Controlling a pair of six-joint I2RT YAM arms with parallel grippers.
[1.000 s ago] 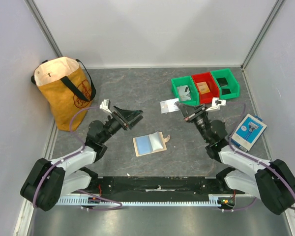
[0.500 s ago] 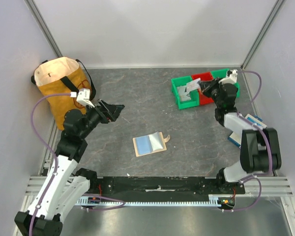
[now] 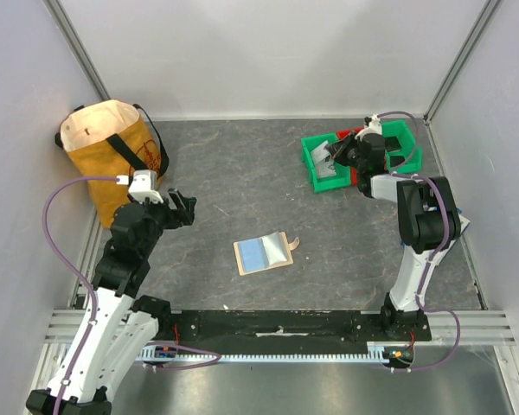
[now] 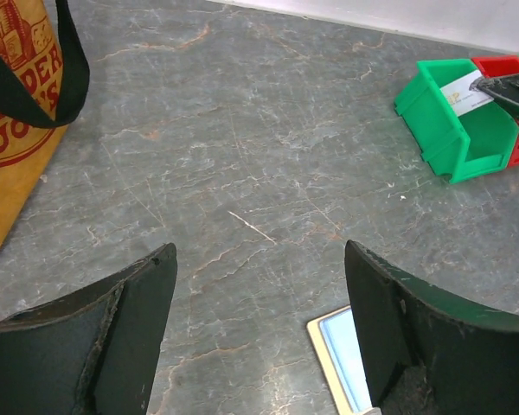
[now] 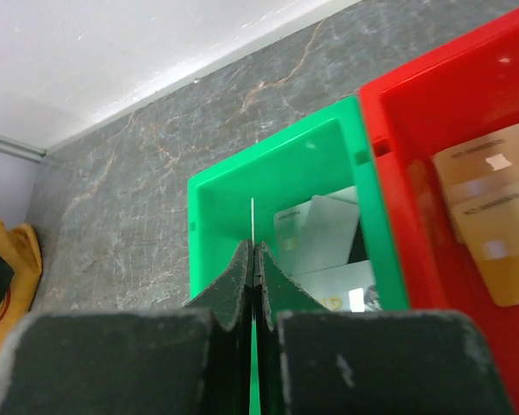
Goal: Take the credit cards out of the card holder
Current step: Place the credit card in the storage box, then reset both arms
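The card holder (image 3: 264,252) lies open on the grey table, pale blue inner face up, its tan tab at the right; its corner shows in the left wrist view (image 4: 342,346). My right gripper (image 3: 342,154) is shut on a thin pale credit card (image 5: 253,216), seen edge-on, and holds it over the left green bin (image 5: 199,233). Other pale cards (image 5: 324,233) lie in that bin. An orange-tan card (image 5: 493,242) lies in the red bin (image 5: 398,130). My left gripper (image 3: 183,207) is open and empty, raised left of the holder, which is near its right finger (image 4: 398,320).
A yellow tote bag (image 3: 112,160) stands at the far left. Three bins stand in a row at the back right: green (image 3: 310,160), red (image 3: 356,137), green (image 3: 402,143). White walls enclose the table.
My right arm has swung from the middle of the table to the back right, carrying the pale card over the green bin. My left arm has drawn back to the left.
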